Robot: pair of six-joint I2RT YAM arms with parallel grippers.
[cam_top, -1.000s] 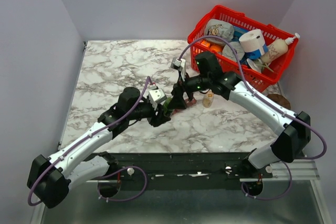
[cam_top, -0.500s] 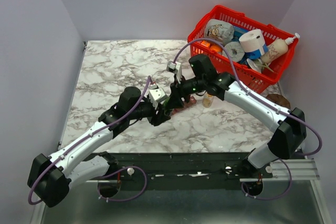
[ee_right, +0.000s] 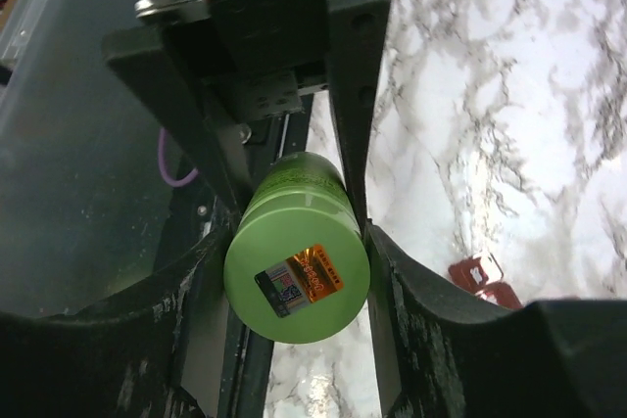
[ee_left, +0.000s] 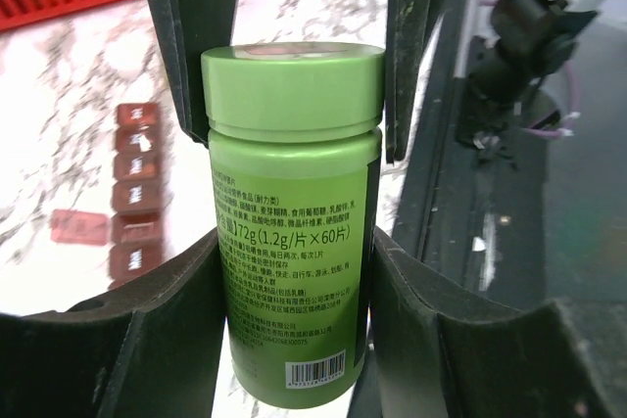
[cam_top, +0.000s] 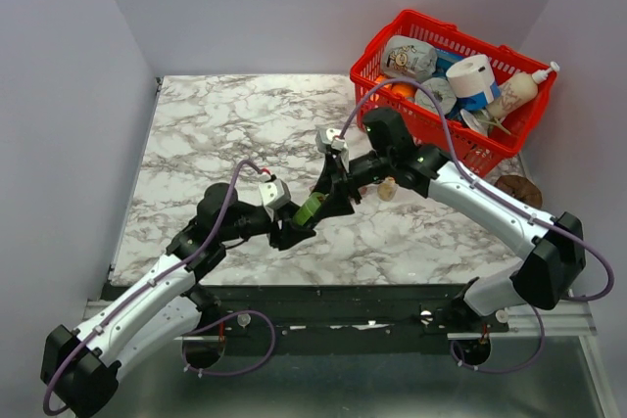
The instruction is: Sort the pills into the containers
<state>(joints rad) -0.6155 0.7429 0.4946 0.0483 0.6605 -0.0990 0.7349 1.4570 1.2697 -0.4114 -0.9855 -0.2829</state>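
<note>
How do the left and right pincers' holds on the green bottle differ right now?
The left pincer clamps the green bottle by its labelled body; the right pincer grips its cap. The left reaches in from the near left, the right from the far right, facing each other. Both are shut on that one bottle.

One green bottle [ee_left: 292, 222]; one red basket [cam_top: 487, 151]; one organiser strip [ee_left: 135, 183], seemingly six cells showing.

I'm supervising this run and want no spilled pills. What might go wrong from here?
The left end effector grips the green bottle and the right end effector its cap, above the table. If the cap comes free suddenly, pills may scatter, since the organiser lies off to one side. The smooth bottle may also slip while twisting.
</note>
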